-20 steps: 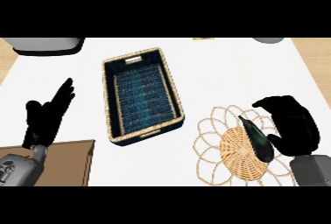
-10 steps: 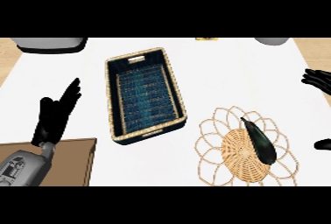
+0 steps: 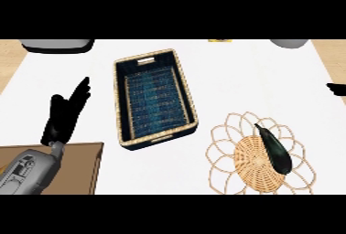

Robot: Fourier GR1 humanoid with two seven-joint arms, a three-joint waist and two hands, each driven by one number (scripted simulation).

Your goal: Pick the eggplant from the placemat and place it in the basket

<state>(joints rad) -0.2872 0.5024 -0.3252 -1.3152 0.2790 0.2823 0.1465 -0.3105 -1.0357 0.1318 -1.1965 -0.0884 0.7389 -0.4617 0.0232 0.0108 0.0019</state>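
Observation:
A dark eggplant lies on the right part of the round woven placemat at lower right. The rectangular basket with a dark blue lining and tan rim stands left of it, with nothing in it. My left hand is held up at the left, fingers straight, well apart from the basket. Of my right hand only a dark tip shows at the right edge, far above the eggplant; its fingers cannot be made out.
A brown board lies at the lower left under my left forearm. A dark grey object sits at the top left and a grey one at the top right. The white counter ends at wooden edges on both sides.
My right hand has lifted off the eggplant and drawn away up and to the right, nearly out of view. The eggplant stays on the placemat. The left hand has barely moved.

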